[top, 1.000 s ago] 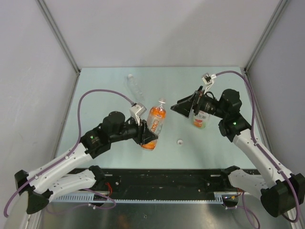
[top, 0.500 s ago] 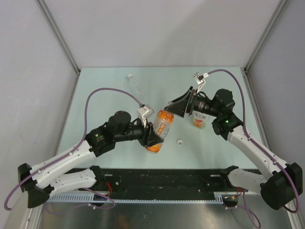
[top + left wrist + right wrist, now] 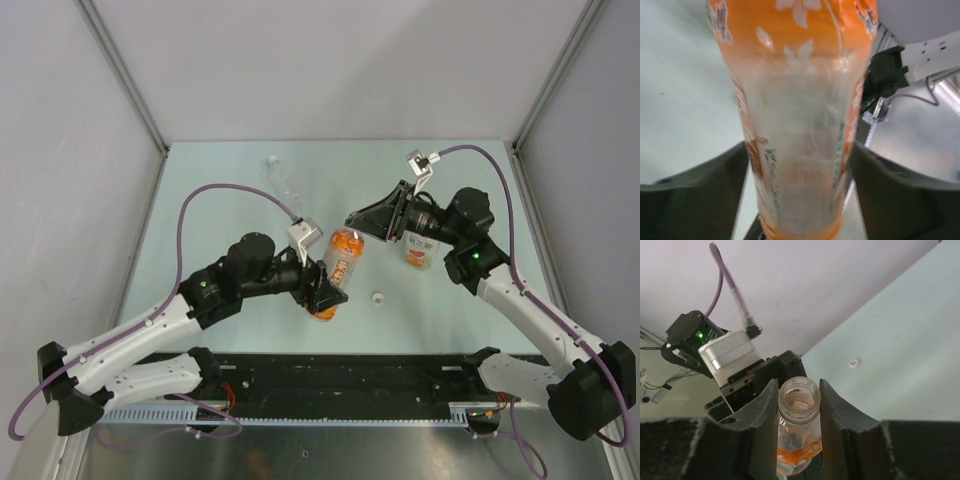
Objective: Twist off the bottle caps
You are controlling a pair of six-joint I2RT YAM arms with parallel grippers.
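Note:
The orange bottle point(image 3: 345, 252) hangs tilted above the table between both arms. My right gripper point(image 3: 352, 222) is shut on its clear threaded neck point(image 3: 799, 397), one finger on each side. The neck's mouth is open, with no cap on it. My left gripper point(image 3: 325, 290) stands open around the bottle's lower body point(image 3: 800, 75), its fingers point(image 3: 715, 190) just off the sides. One white bottle cap point(image 3: 378, 297) lies on the table, also in the right wrist view point(image 3: 854, 363).
A clear bottle point(image 3: 283, 180) lies at the far left of the pale green table point(image 3: 220, 200). Another bottle with a white and orange label point(image 3: 420, 252) stands partly hidden behind my right arm. Grey walls close in three sides.
My right gripper came left and closed on the orange bottle's neck. My left arm carried the bottle to the right, then its fingers opened off the bottle's body.

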